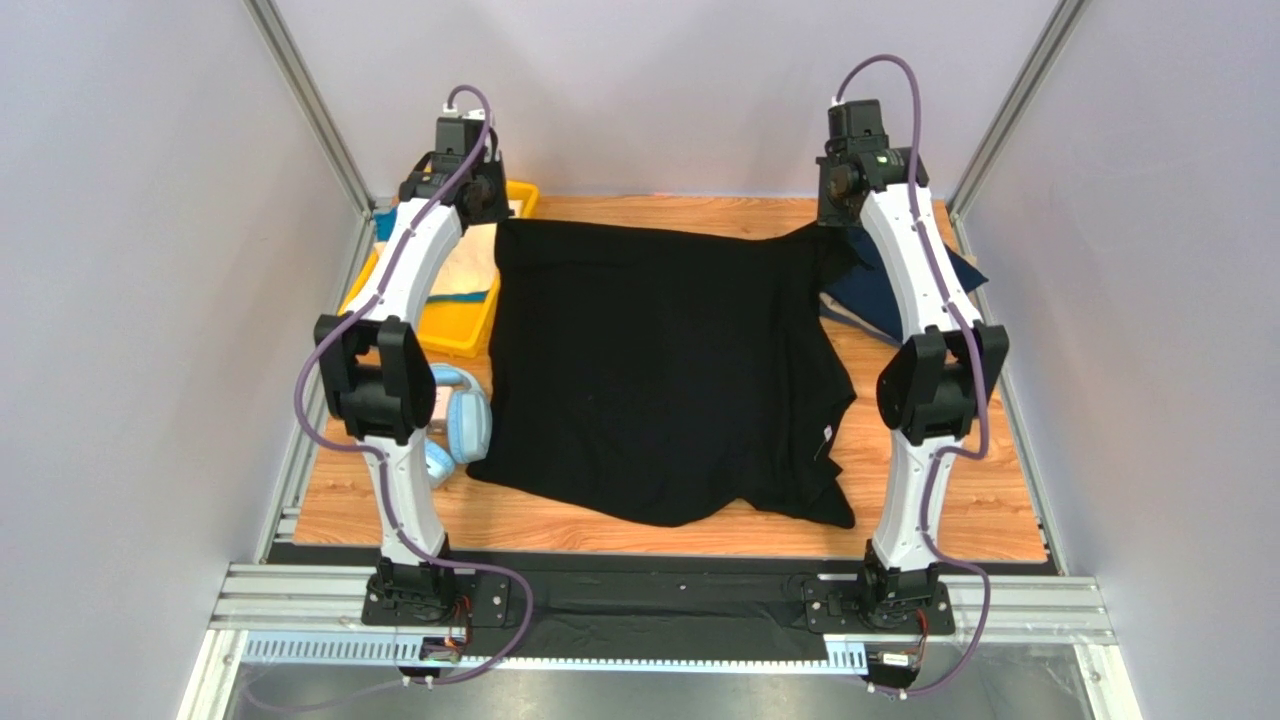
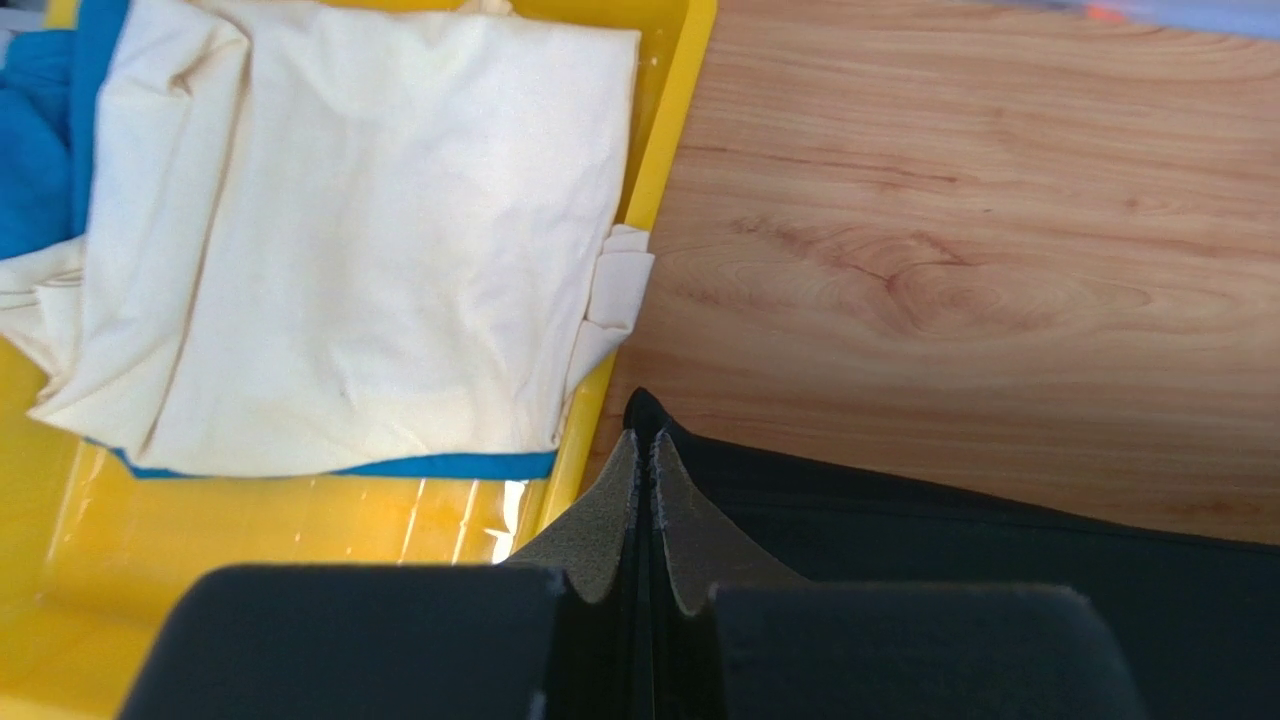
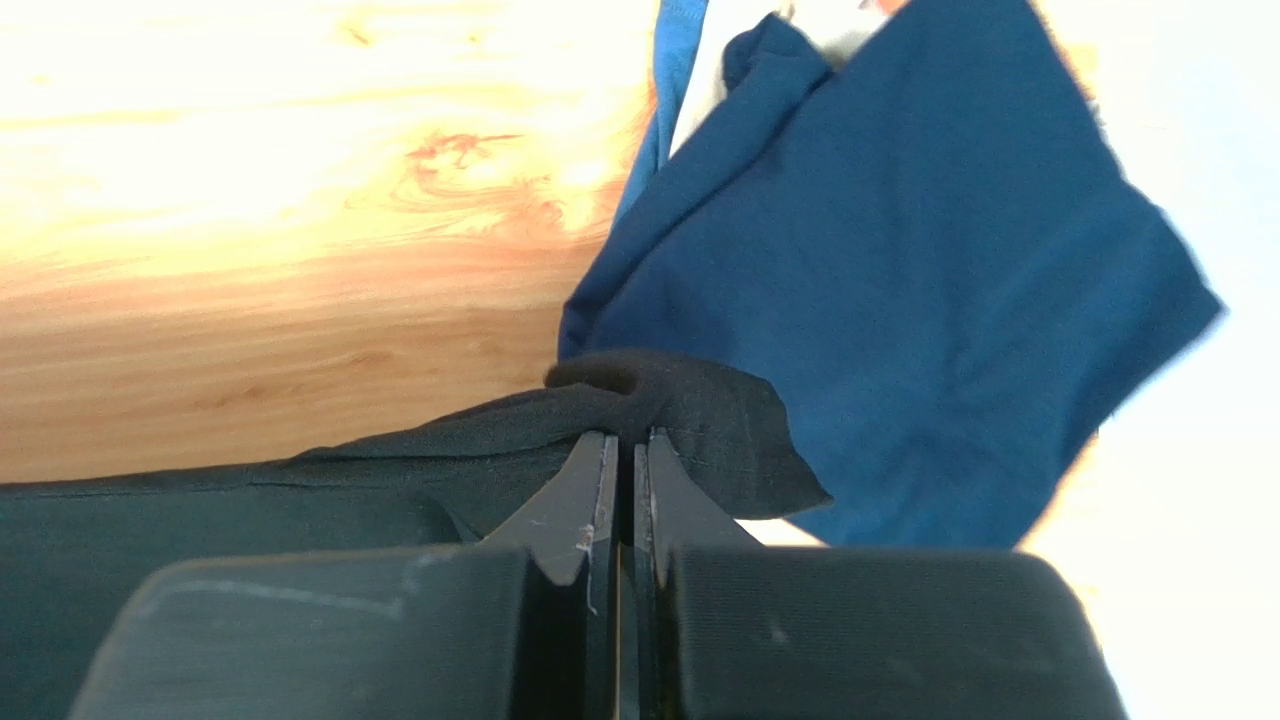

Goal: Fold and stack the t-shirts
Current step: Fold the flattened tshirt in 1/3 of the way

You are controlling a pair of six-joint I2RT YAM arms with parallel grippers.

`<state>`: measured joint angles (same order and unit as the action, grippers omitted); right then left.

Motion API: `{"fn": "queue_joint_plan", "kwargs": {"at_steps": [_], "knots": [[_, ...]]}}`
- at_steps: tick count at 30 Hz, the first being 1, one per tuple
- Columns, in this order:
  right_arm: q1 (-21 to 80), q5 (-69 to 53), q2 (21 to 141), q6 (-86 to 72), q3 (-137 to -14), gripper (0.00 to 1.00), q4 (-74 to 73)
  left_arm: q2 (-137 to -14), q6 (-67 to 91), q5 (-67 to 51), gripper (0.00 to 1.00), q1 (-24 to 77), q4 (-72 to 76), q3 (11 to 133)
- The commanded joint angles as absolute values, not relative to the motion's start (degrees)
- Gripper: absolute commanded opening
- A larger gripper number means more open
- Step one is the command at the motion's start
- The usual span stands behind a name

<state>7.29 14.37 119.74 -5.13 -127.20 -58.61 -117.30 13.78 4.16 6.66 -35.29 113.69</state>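
Right now, on the overhead view, I am watching the large black soft-cloth t-shirt [image 1: 661, 375] held up by its far edge over the middle of the light wooden table [image 1: 977, 518]. The left gripper [image 1: 501, 222] and the right gripper [image 1: 842, 222] are sitting at its two far corners. I am judging this as the opening of a fold, with both far corners taken so the far edge can be carried toward me. The near hem is lying rumpled, so the next move is calling for an even, level carry from both sides. A pair of light-blue padded headphones [image 1: 458, 428] is resting just beside the shirt's left edge, and a shallow yellow plastic tray [image 1: 451, 323] is standing farther back.

Switching to the left wrist view, the left gripper [image 2: 645, 450] is pinching a black corner, jaws pressed together. A folded cream cloth t-shirt [image 2: 361, 225] is lying in the tray [image 2: 672, 135] over a bright blue cloth [image 2: 38, 135]. One cream flap is hanging over the rim near my fingers, so I am minding a snag there.

Turning to the right wrist view, the right gripper [image 3: 624, 450] is clamping narrow on a bunched black corner. That corner is reaching over the edge of a navy blue cloth t-shirt [image 3: 932, 270]; I cannot tell whether they are touching, and dragging it along is the risk.
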Motion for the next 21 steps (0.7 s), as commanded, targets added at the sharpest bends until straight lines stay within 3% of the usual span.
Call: {"fn": "queue_joint_plan", "kwargs": {"at_steps": [1,7,14,21], "knots": [[7.3,14.2,105.2,-4.7,-122.1,0.00,-53.6,-107.2,14.8,4.2,0.00,5.9,-33.4,110.9],[7.3,10.5,89.2,-6.1,-113.4,0.00,-50.3,-96.6,16.0,1.7,0.00,5.9,-36.8,104.0],[7.2,12.8,69.2,-6.9,-104.4,0.00,-49.7,-76.0,16.9,0.4,0.00,6.0,-40.0,93.0],[7.3,13.5,50.3,-10.9,-99.6,0.00,-53.3,-57.9,18.3,-3.9,0.00,6.1,-48.2,90.0]]}}
